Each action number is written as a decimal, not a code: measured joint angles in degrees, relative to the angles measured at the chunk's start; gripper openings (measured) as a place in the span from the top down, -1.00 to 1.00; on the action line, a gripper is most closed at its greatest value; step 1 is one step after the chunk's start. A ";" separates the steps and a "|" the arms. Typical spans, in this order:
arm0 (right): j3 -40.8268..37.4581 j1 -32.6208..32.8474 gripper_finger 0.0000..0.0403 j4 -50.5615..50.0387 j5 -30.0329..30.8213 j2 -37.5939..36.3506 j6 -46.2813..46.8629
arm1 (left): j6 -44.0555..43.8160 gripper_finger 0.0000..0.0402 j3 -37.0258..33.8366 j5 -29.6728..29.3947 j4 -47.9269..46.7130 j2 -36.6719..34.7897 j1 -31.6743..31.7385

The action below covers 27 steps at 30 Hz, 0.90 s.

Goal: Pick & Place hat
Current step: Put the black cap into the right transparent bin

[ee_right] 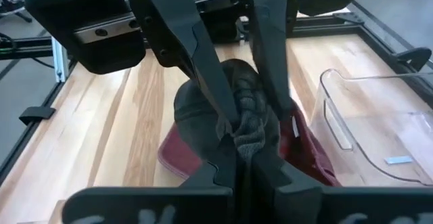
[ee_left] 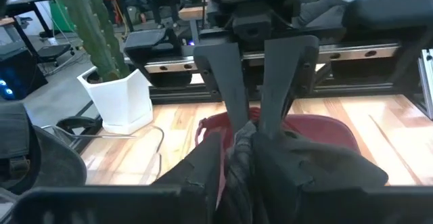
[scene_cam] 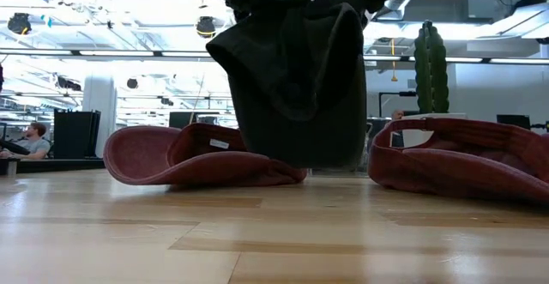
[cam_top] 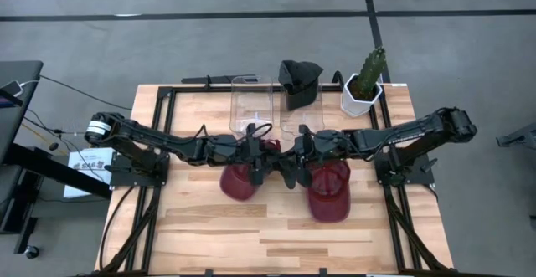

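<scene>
**Dark hat held between both grippers at table centre**

The right gripper (ee_right: 238, 139) is pinched fully closed on bunched fabric of the dark hat (scene_cam: 296, 78), which hangs just above the wooden table (cam_top: 209, 235). The left gripper (ee_left: 250, 126) meets it from the opposite side, fingers slightly parted around the same fabric; whether it really grips is unclear. Below lie two red caps: one (cam_top: 237, 182) under the left gripper, another (cam_top: 329, 193) under the right.
</scene>
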 joint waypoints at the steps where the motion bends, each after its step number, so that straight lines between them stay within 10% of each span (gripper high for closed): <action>1: 0.50 0.00 0.98 -0.87 0.03 0.00 -0.04 | -0.02 0.54 0.00 0.04 -0.12 -0.15 0.18; 12: 7.97 0.02 0.99 -10.62 0.07 -0.02 -0.26 | -0.44 0.18 0.07 0.81 -6.08 -8.46 0.04; 27: 29.64 -2.29 1.00 -35.26 7.20 -0.09 -10.30 | -5.39 0.18 -6.31 1.97 -11.87 -20.16 0.02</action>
